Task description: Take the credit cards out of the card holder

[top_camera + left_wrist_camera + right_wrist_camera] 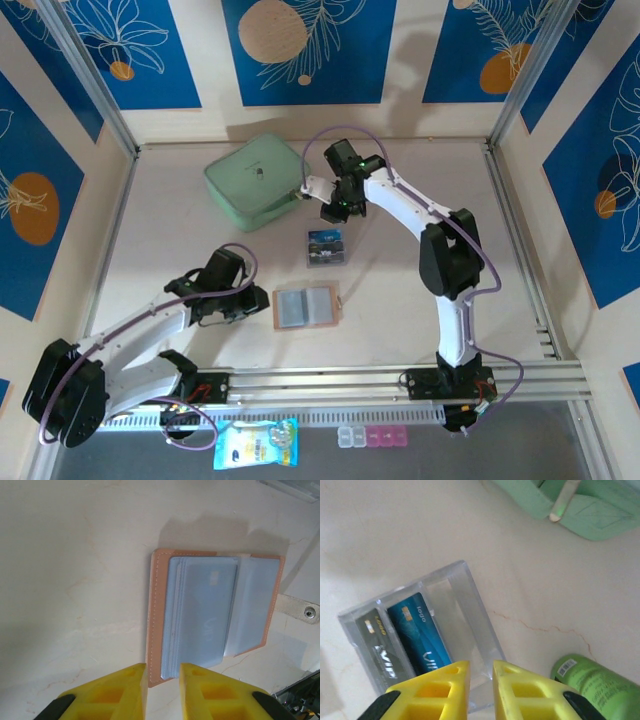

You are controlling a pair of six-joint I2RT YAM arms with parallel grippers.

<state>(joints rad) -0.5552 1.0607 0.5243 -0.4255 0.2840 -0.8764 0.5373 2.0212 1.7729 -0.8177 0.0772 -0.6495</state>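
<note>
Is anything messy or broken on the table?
Nothing stands out. The card holder lies open and flat, and two credit cards sit side by side inside the clear box.

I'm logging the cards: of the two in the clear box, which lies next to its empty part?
The blue card; the dark card lies beyond it, at the end of the clear box.

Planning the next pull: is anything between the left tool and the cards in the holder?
Nothing visible does: the card holder lies open, cards showing in its pocket, directly ahead of the left tool.
</note>
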